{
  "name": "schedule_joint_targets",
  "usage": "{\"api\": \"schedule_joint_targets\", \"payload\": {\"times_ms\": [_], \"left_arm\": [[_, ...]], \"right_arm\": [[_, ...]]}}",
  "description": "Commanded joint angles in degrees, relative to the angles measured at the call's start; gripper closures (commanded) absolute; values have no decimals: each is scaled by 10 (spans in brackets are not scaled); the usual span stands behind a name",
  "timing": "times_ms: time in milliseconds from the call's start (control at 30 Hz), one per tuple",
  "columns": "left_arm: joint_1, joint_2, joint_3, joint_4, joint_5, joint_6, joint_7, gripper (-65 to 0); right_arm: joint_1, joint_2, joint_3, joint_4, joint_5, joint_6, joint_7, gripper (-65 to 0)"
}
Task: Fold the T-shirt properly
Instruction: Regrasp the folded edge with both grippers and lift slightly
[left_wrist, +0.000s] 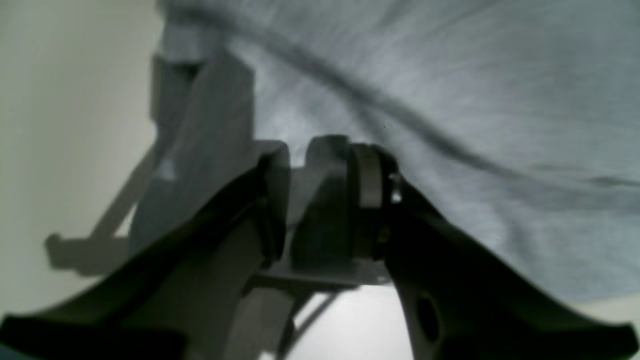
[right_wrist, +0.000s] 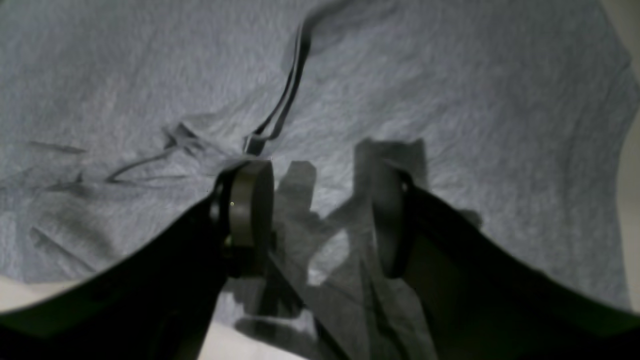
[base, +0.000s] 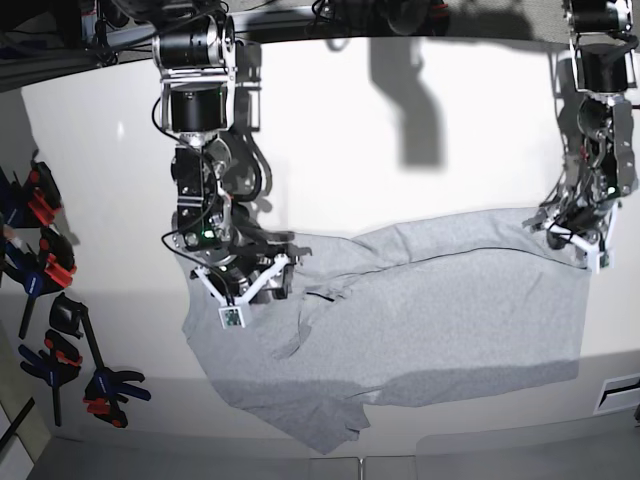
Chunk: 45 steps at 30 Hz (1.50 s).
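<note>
We see the T-shirt (base: 430, 310) spread wrinkled on the white table (base: 400, 150). Our left gripper (left_wrist: 327, 197) holds its fingers (left_wrist: 367, 175) open, with grey cloth beyond them. Our right gripper (right_wrist: 320, 215) stands spread, grey cloth beneath and beyond its fingers (right_wrist: 250, 200).

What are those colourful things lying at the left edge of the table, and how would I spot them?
On the white table, left of the grey T-shirt, lie several clamps. Their black bodies with red and blue handles set them apart.
</note>
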Motion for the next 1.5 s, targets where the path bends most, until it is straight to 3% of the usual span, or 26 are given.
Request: {"api": "schedule_joint_targets", "payload": {"times_ms": [0, 200, 1200, 1467], "left_arm": [[-20, -11, -3, 3, -6, -16, -16, -181], [-20, -10, -3, -2, -6, -46, -17, -181], [-18, -10, -3, -2, -4, -46, -16, -181], [-18, 9, -3, -2, -3, -46, -19, -181]], "right_arm": [[10, 0, 2, 11, 0, 1, 16, -295], [-11, 0, 2, 11, -43, -14, 43, -295], [-13, 0, 2, 11, -42, -16, 36, -295], [-13, 0, 2, 11, -42, -15, 36, -295]]}}
